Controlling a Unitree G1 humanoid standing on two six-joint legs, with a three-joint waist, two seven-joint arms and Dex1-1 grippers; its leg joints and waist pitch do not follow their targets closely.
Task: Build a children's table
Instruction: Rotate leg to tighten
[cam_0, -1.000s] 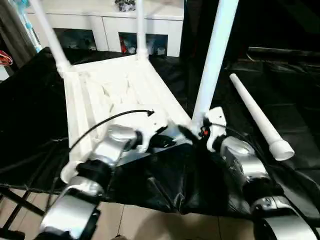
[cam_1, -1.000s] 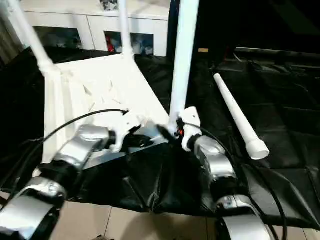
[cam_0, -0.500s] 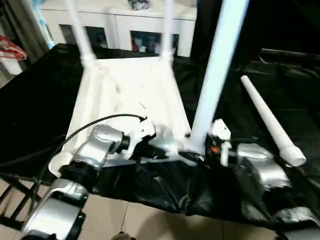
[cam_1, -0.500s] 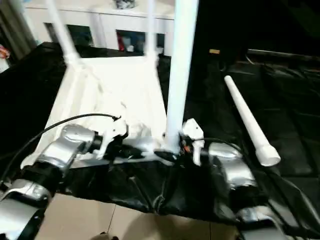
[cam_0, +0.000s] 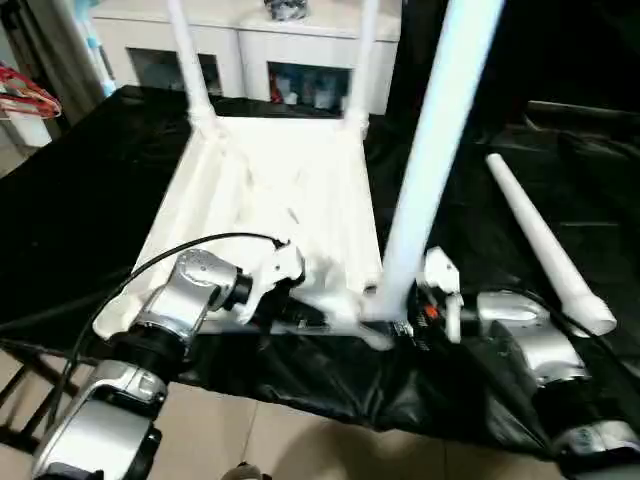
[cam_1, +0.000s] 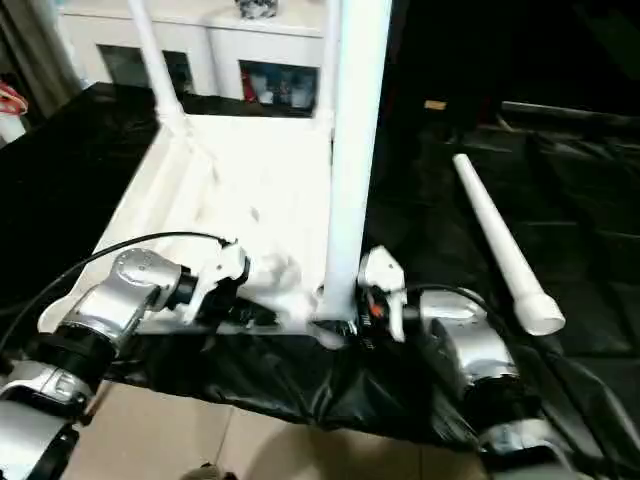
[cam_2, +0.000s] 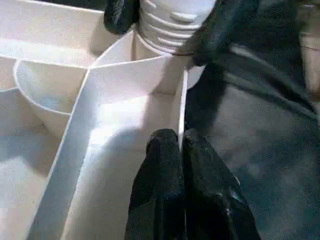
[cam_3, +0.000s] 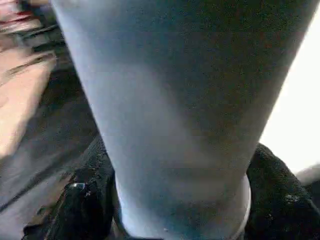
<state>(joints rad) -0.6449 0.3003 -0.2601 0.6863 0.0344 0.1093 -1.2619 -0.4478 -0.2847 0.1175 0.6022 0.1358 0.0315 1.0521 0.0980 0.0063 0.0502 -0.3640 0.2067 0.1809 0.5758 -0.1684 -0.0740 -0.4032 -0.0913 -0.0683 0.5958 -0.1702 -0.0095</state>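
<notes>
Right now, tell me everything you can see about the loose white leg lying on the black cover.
The loose leg is a long, smooth white plastic tube, tapering from a wide, collared open end nearest the robot to a narrow far tip. It lies flat on the black cover, right of the upturned tabletop and apart from it. It lies beyond the right tool, and nothing grips it.

Head stereo pair: high, facing down toward 12 o'clock; wrist cameras: close, sharing near upright leg (cam_0: 430, 160) base.
</notes>
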